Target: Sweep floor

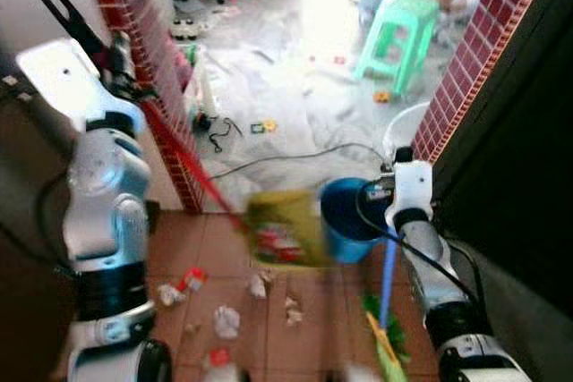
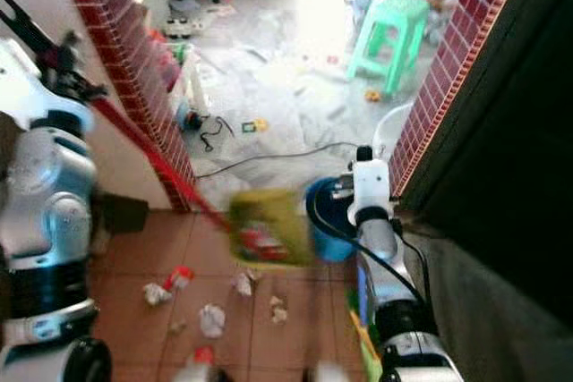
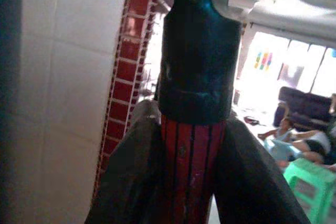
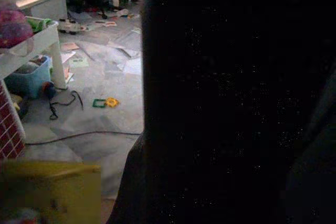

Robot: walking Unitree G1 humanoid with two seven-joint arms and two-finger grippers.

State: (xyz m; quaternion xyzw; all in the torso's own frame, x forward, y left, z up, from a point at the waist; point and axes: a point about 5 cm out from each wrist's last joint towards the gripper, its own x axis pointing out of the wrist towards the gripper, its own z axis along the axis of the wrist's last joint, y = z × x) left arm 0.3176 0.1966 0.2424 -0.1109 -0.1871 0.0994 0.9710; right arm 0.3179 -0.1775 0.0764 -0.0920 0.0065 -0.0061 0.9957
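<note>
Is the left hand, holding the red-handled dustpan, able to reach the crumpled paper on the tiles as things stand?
Probably yes. The left hand grips the red dustpan handle, and its yellow pan hangs just above the crumpled paper; nothing stands between them.

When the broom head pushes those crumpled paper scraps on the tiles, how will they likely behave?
The crumpled paper scraps look light and loosely balled, so they probably slide or tumble easily on the smooth tile floor. Being small and scattered, some may slip past the green broom head and need a second pass.
</note>
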